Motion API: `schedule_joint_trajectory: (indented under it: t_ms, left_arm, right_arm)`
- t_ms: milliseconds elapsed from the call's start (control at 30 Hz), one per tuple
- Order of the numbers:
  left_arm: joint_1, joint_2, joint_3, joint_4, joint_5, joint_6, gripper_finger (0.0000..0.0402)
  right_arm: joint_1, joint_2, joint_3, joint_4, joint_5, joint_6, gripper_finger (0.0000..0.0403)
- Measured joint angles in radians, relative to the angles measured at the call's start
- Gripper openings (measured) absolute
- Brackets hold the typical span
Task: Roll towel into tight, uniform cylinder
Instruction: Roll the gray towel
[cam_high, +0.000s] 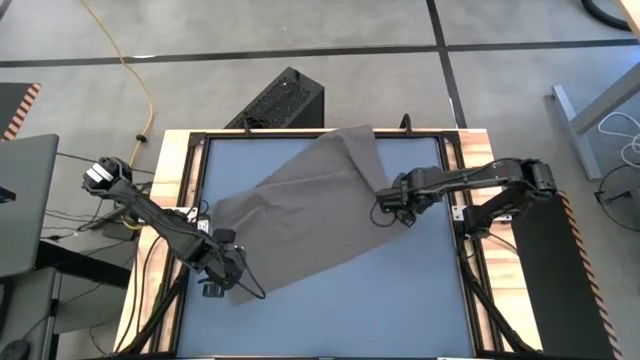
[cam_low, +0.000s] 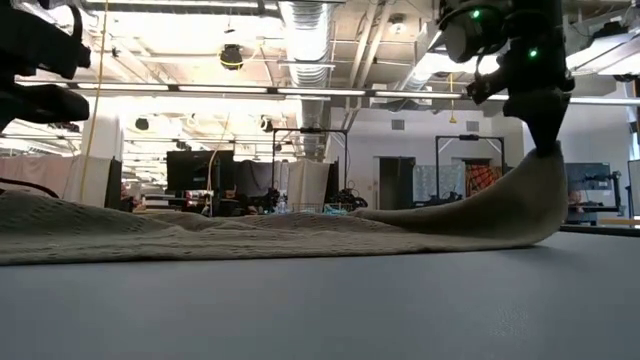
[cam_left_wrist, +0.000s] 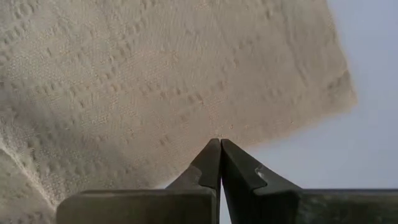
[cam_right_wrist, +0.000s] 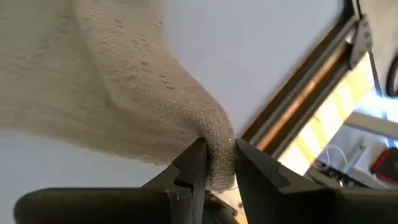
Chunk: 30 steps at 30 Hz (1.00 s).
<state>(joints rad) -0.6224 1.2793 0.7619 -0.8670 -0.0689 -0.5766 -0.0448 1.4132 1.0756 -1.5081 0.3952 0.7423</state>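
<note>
The taupe towel lies spread out slantwise on the blue-grey table, one corner at the far edge. It also shows in the low view. My right gripper is shut on the towel's right edge and holds that part raised. My left gripper is shut at the towel's near-left corner. In the left wrist view its fingertips show over the towel's edge. I cannot tell whether they touch the cloth. My right gripper pinches a bunched fold of the towel's right edge between its two fingers, which point down from above. That part is lifted off the table. The cloth slopes down from the fingers to where the towel lies flat.
The table has a black frame and wooden side strips. A black box stands on the floor beyond the far edge, and a yellow cable runs there. The nearest strip of the table is bare.
</note>
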Motion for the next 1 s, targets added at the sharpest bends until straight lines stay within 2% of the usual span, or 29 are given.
schedule_joint_trajectory:
  t_ms: [367,600,733,800,933,1000]
  left_arm:
    - [0.000,0.000,0.002,0.056,-0.023,-0.008,0.0000]
    - [0.000,-0.001,0.002,0.054,-0.023,0.007,0.0000]
    - [0.000,-0.001,0.002,0.060,-0.032,0.007,0.0000]
    - [0.000,-0.001,-0.003,0.114,-0.033,0.008,0.0000]
    - [-0.003,-0.002,-0.066,0.323,-0.004,0.014,0.0000]
    - [-0.007,-0.002,-0.100,0.399,-0.001,0.015,0.0000]
  right_arm:
    - [-0.085,0.000,0.000,-0.005,0.001,-0.100,0.0116]
    - [-0.089,0.000,0.000,0.032,0.000,-0.154,0.0191]
    - [-0.089,0.000,0.000,0.018,-0.001,-0.243,0.0232]
    - [-0.086,0.000,0.000,0.019,-0.006,-0.303,0.0242]
    - [-0.051,0.000,0.000,0.036,-0.120,-0.454,0.0243]
    - [-0.021,0.000,0.000,0.051,-0.136,-0.549,0.0239]
